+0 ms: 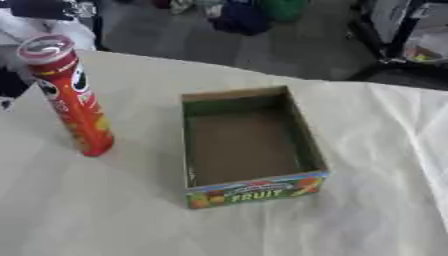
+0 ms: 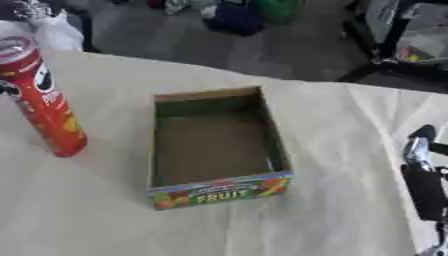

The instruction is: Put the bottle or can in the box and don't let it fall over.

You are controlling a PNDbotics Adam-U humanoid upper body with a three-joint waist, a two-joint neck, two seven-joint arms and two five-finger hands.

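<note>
Nearest the viewer lay bare cream table covering (image 1: 105, 225). Just beyond it stood the box (image 1: 249, 192), an open cardboard tray with a printed fruit label on its near wall; its interior was empty and its long axis ran away from the viewer.

At the right edge of the right eye view, level with the near end of the box and well apart from it, the right hand (image 2: 425, 185) appeared as dark and silver parts rising from the lower corner. Only this portion showed, so whether its fingers were straight or curled could not be told; nothing was seen in its hold. The left hand appeared in neither view.

Farther back and to the left of the box stood the can (image 1: 70, 95), a tall red-orange tube with a pale lid, upright on the table, its long axis vertical, near the box's left wall but not touching it.

The can therefore lay across the box from the visible right hand, toward the robot's left. By judgement, the left arm had the shorter reach, and a side grasp about the tube would suit its height.
</note>
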